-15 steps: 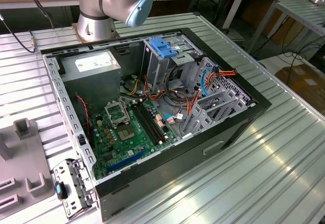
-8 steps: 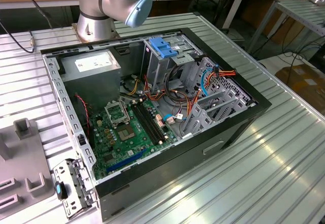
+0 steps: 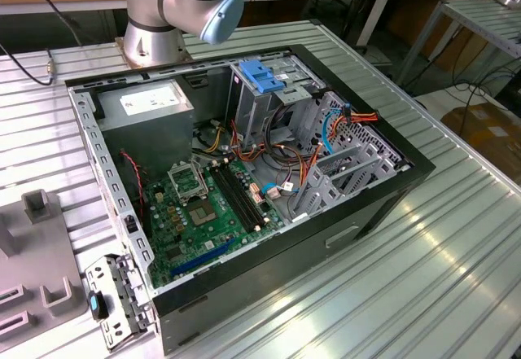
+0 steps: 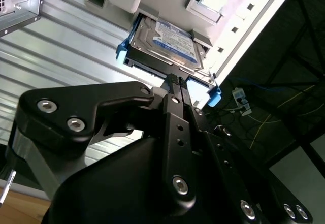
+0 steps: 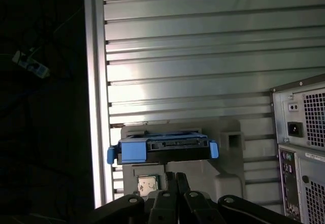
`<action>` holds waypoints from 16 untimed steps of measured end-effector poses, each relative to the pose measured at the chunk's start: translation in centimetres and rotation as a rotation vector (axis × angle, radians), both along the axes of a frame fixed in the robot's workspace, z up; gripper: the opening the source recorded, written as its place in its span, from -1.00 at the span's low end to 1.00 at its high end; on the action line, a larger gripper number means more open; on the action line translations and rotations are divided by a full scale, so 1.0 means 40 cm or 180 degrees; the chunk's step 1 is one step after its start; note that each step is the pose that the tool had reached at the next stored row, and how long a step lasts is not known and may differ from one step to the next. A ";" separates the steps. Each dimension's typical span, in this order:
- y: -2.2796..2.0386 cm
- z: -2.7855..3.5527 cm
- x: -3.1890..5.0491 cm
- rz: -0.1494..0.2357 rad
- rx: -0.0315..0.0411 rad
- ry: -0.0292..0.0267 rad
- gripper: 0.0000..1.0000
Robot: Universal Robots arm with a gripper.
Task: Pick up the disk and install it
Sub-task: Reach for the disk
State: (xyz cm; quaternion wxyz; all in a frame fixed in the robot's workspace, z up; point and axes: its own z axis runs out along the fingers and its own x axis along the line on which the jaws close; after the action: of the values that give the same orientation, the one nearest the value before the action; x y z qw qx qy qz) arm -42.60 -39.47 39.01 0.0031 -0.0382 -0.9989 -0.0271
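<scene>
Second wrist view: end effector [image 4: 177, 81] pressed together; disk [image 4: 165, 40] label-up, long axis running crosswise in front of it.

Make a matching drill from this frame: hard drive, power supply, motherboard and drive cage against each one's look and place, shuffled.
1. hard drive
2. power supply
3. motherboard
4. drive cage

A. green, flat on the floor of the case
B. blue handle on top, standing inside the case
C. blue rails, on the grey holder outside the case, just ahead of the pincer
D. grey box with a white sticker, in the case corner nearest the arm's base

Pairs: 1-C, 2-D, 3-A, 4-B
</scene>
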 end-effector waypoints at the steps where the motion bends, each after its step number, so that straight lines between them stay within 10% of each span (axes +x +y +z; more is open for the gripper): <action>1: 0.000 0.000 0.000 0.0000 0.0000 0.0000 -0.71; 16: 0.000 0.000 -0.018 0.0000 0.0000 0.0000 -0.71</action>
State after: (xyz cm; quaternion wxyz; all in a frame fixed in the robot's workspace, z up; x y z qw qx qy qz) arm -43.33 -39.47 39.01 0.0031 -0.0382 -0.9989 -0.0271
